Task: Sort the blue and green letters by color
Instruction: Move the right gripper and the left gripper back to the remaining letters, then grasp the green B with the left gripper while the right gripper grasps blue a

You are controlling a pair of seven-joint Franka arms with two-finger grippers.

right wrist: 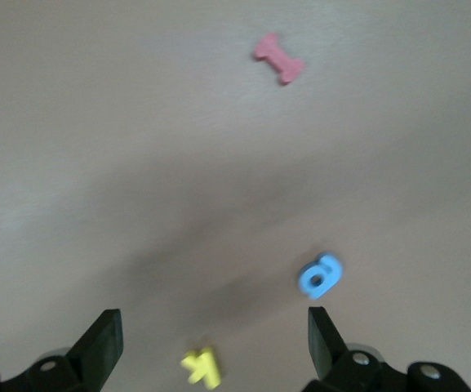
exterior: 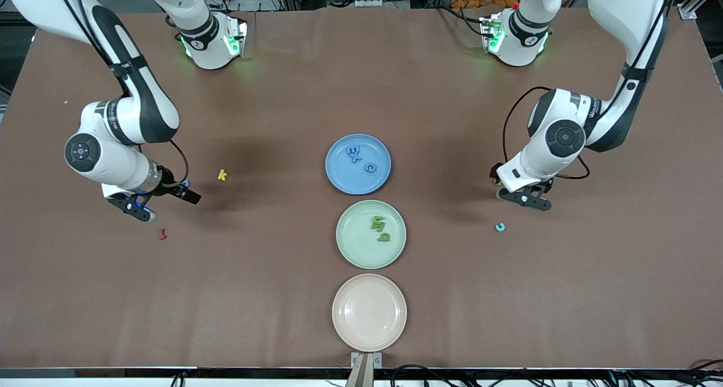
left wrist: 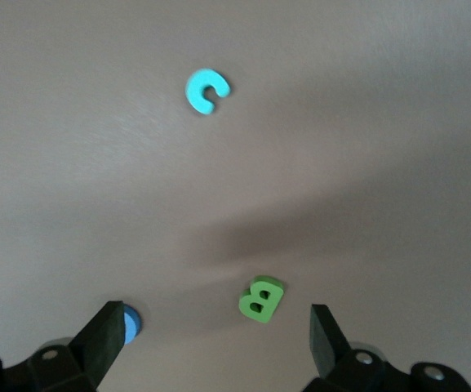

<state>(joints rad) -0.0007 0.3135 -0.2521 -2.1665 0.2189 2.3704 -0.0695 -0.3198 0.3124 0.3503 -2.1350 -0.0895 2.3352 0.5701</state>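
Blue letters (exterior: pixel 355 152) lie on the blue plate (exterior: pixel 342 175), and green letters (exterior: pixel 378 224) lie on the green plate (exterior: pixel 355 247). My left gripper (exterior: pixel 525 200) hangs open over the table toward the left arm's end. Under it lies a green B (left wrist: pixel 261 300), and a blue letter (left wrist: pixel 131 323) is half hidden by one finger (left wrist: pixel 104 335). My right gripper (exterior: pixel 164 203) is open over the right arm's end, beside a blue letter (right wrist: pixel 320 274) and the yellow k (right wrist: pixel 202 367). Nothing sits between either pair of fingers.
An empty pale pink plate (exterior: pixel 369 312) sits nearest the front camera, in line with the other plates. A cyan c (exterior: pixel 500 226) lies near the left gripper. A dark red letter (exterior: pixel 162 234) and the yellow k (exterior: pixel 222 174) lie near the right gripper.
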